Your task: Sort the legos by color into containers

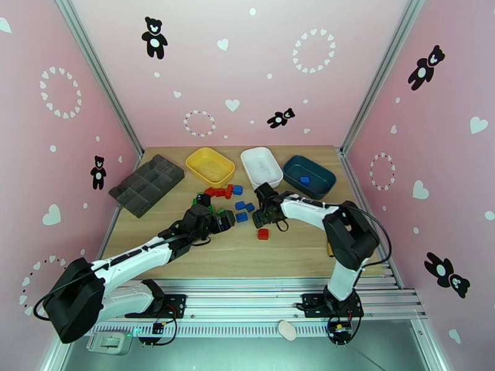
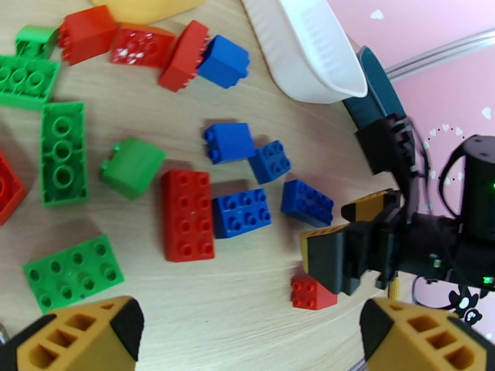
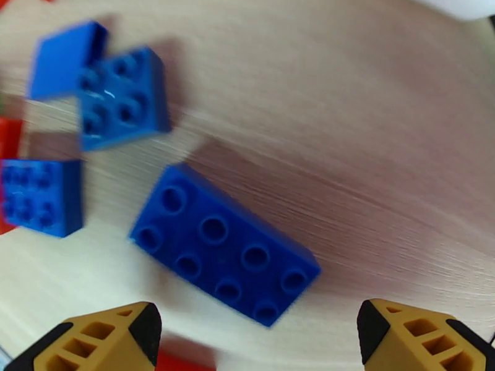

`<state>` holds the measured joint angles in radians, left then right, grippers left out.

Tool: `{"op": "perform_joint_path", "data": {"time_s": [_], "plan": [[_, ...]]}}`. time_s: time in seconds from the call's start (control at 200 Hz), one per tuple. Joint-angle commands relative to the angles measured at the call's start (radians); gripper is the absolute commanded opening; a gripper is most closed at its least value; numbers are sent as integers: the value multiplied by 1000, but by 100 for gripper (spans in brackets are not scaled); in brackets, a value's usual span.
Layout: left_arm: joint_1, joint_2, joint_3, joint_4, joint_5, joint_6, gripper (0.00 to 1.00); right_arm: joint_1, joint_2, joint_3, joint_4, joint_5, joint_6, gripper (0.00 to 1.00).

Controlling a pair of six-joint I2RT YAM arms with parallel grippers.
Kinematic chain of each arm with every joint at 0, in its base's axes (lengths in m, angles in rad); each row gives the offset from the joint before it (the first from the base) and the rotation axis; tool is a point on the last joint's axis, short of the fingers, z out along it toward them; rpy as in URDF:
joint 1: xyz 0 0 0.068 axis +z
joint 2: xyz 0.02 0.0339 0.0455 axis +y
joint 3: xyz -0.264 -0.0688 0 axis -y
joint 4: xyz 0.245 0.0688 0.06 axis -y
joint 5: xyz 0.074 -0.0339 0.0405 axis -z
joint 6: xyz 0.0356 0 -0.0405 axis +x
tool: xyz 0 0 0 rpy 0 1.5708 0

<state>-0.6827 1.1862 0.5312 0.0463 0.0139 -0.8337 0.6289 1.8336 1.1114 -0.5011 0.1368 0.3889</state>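
Blue lego [image 3: 226, 245] (studs up) on table [image 3: 383, 119]

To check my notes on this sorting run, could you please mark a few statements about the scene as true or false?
1. A blue brick lies in the dark teal tray. True.
2. The yellow tray is full of red bricks. False: no bricks show in it; the red bricks lie on the table.
3. The right claw is clamped on a brick. False: its jaws stand open over a long blue brick lying on the table.
4. The left claw is open and holds nothing. True.
5. The white tray stands between the yellow and teal trays. True.
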Motion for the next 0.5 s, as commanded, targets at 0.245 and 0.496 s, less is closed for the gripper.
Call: {"op": "perform_joint_path", "data": {"time_s": [0.245,0.496], "plan": [[5,-61,-47,13,-37,-24,98,-25,104,113,-25,91,22,86],[5,-22,-32,30,-28,-31,98,-78,130,162,-4,6,24,71]]}}
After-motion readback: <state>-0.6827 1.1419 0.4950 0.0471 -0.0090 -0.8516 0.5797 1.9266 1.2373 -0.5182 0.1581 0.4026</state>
